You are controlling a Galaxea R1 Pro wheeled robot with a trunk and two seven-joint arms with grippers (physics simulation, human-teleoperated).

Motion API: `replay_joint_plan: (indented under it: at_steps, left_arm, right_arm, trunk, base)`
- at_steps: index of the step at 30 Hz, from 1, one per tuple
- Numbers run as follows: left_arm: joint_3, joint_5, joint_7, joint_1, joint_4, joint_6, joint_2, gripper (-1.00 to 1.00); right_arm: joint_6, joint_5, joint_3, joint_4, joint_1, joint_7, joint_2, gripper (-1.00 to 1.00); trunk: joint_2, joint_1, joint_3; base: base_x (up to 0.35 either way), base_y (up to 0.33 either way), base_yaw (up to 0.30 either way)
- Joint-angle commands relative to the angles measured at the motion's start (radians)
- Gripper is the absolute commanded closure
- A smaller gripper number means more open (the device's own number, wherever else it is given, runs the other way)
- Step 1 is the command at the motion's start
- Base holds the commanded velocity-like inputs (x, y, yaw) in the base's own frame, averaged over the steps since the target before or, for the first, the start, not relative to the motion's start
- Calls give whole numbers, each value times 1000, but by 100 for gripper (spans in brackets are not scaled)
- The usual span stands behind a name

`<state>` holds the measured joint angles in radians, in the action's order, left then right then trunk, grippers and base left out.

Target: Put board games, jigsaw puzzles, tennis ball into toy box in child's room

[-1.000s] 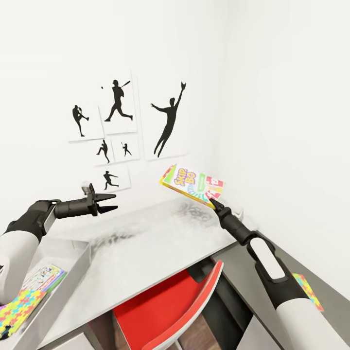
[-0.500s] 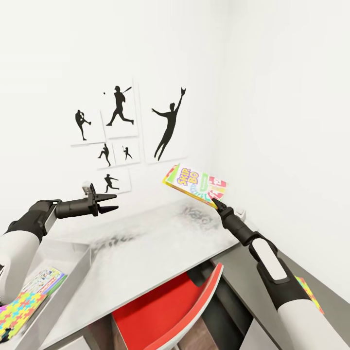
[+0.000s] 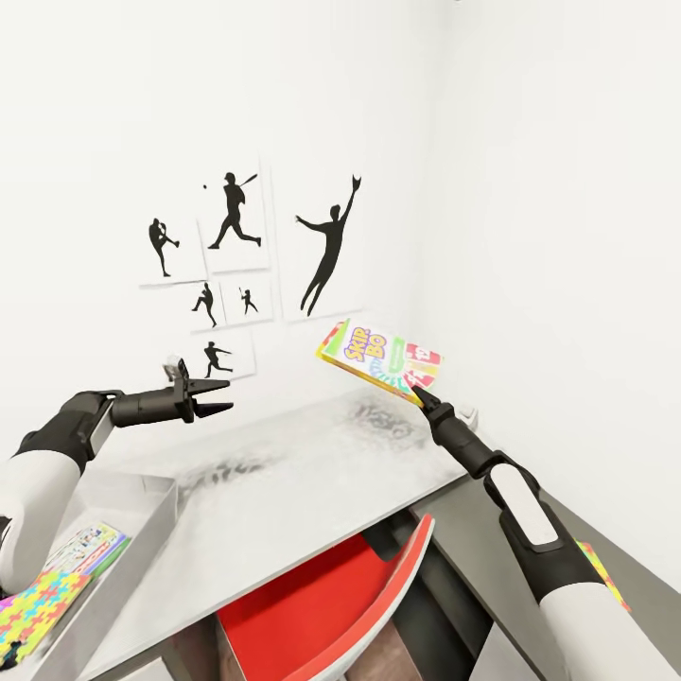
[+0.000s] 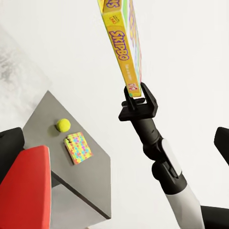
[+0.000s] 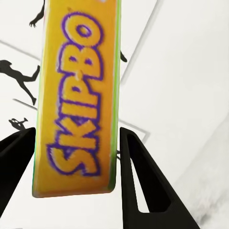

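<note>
Right gripper (image 3: 417, 391) is closed on the lower corner of the Skip-Bo board game (image 3: 376, 360) and holds it in the air above the far end of the table (image 3: 312, 473), close to the room corner. Seen from the left wrist, the two fingers pinch only the narrow end of the box, and the box stands up almost on its edge. The left gripper (image 3: 216, 397) is empty, its fingers apart, and it hovers over the table near the wall pictures (image 3: 236, 274).

The toy box (image 3: 142, 530) stands at the left end of the table, well apart from the held game. Inside it lie already a jigsaw puzzle (image 3: 33, 605) and another printed board game (image 3: 90, 549). On the lower dark wing, the left wrist view shows the tennis ball (image 4: 63, 125) just beside the second puzzle (image 4: 78, 147).

The game looks light and stiff, with smooth printed faces. I think a grip at one corner lets it swing or slip, so a hold nearer the middle of a long edge would be safer for the carry to the box
</note>
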<state>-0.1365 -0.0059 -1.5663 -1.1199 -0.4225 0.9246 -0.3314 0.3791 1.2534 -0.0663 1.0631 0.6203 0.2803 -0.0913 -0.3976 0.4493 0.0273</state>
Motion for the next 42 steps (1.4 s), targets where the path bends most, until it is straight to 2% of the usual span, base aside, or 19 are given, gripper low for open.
replay_joint_plan:
  at_steps: [1, 10, 15, 18, 21, 24, 28, 42]
  left_arm:
    - [-1, -2, -4, -1, 0, 11, 0, -100]
    - [-1, -2, -4, 0, 1, 12, 0, -100]
    - [-1, -2, -4, 0, 0, 10, 0, -100]
    - [-2, -2, -4, 0, 0, 10, 0, -100]
    - [-2, -2, -4, 0, 0, 10, 0, -100]
    - [-2, -2, -4, 0, -1, 10, 0, -100]
    - [-2, -2, -4, 0, -1, 9, 0, -100]
    - [-3, -2, -4, 0, 0, 8, -1, -100]
  right_arm:
    - [3, 9, -1, 0, 1, 0, -1, 100]
    - [1, 8, 0, -8, 1, -1, -3, 100]
    - [-90, 6, -3, -20, 1, -2, -1, 100]
    - [-100, 6, -10, -26, 1, -11, -2, 100]
    - [-59, 8, -14, -23, 1, -51, -4, 100]
    - [51, 9, -7, -21, 1, -130, -5, 100]
    - [126, 6, -2, -18, 1, -181, -6, 100]
    - [136, 2, -3, 18, 1, -203, -1, 100]
  trunk:
    - [-2, 1, 2]
    - [-2, 1, 2]
    - [-2, 1, 2]
    - [-2, 1, 2]
    - [-2, 1, 2]
    - [-2, 1, 2]
    - [-2, 1, 2]
    - [-2, 1, -6]
  base:
    - [0, 0, 0]
    - [0, 0, 0]
    - [0, 0, 0]
    - [0, 0, 0]
    - [0, 0, 0]
    - [0, 0, 0]
    - [0, 0, 0]
    - [0, 0, 5]
